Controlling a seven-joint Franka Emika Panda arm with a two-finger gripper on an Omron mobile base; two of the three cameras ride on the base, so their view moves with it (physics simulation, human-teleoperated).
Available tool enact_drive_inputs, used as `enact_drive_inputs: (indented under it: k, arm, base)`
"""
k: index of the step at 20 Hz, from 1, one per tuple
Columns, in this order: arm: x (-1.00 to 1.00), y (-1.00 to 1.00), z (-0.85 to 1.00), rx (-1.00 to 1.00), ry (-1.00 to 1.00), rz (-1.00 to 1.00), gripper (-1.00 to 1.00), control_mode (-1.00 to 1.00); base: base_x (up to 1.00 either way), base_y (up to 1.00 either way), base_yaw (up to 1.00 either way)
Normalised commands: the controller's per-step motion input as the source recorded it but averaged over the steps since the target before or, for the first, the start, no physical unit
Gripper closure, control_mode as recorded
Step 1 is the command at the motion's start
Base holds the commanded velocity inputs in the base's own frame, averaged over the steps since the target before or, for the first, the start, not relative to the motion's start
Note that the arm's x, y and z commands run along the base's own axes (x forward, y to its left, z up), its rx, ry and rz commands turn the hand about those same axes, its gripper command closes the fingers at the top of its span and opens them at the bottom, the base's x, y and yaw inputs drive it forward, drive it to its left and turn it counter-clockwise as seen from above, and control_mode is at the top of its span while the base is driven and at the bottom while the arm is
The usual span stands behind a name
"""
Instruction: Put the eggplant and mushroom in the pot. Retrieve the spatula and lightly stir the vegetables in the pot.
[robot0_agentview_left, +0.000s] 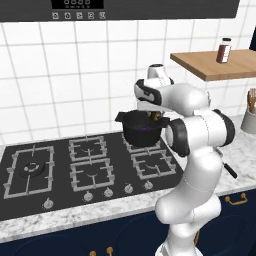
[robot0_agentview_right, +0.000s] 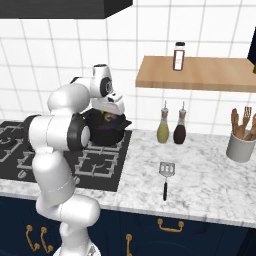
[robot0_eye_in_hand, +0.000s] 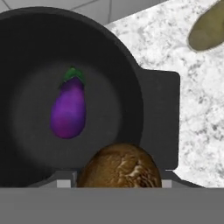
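The black pot (robot0_agentview_left: 142, 134) (robot0_agentview_right: 106, 134) stands on the back right burner of the cooktop. In the hand view I look straight down into the pot (robot0_eye_in_hand: 131, 83), where the purple eggplant (robot0_eye_in_hand: 68, 110) lies on the bottom, left of centre. A speck of the eggplant (robot0_agentview_left: 145, 128) also shows from the left base. My gripper (robot0_eye_in_hand: 114, 183) (robot0_agentview_left: 157, 118) (robot0_agentview_right: 107, 117) hangs just above the pot's rim, shut on the brown mushroom (robot0_eye_in_hand: 120, 166). The spatula (robot0_agentview_right: 165, 176) lies flat on the marble counter to the right of the stove, its handle toward the front edge.
Two bottles (robot0_agentview_right: 163, 131) (robot0_agentview_right: 179, 132) stand at the wall right of the pot. A grey cup of wooden utensils (robot0_agentview_right: 240, 145) sits far right. A wooden shelf (robot0_agentview_right: 200, 74) with a jar (robot0_agentview_right: 179, 56) hangs above. The cooktop (robot0_agentview_left: 75, 165) spreads to the left.
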Motion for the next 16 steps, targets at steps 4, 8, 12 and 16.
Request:
enact_drive_inputs:
  k: [4, 8, 12, 16]
  arm:
    - [0.31, 0.02, -0.71, -0.03, 0.03, 0.02, 1.00, -1.00]
    - [0.05, 0.15, -0.27, 0.00, 0.00, 0.03, 1.00, -1.00]
    - [0.04, 0.26, -0.46, 0.00, 0.00, 0.04, 1.00, -1.00]
    - [0.03, 0.11, -0.29, 0.00, -0.03, 0.01, 1.00, -1.00]
  base:
    - [0.00, 0.00, 0.00]
    - [0.00, 0.00, 0.00]
    - [0.00, 0.00, 0.00]
    - [0.00, 0.00, 0.00]
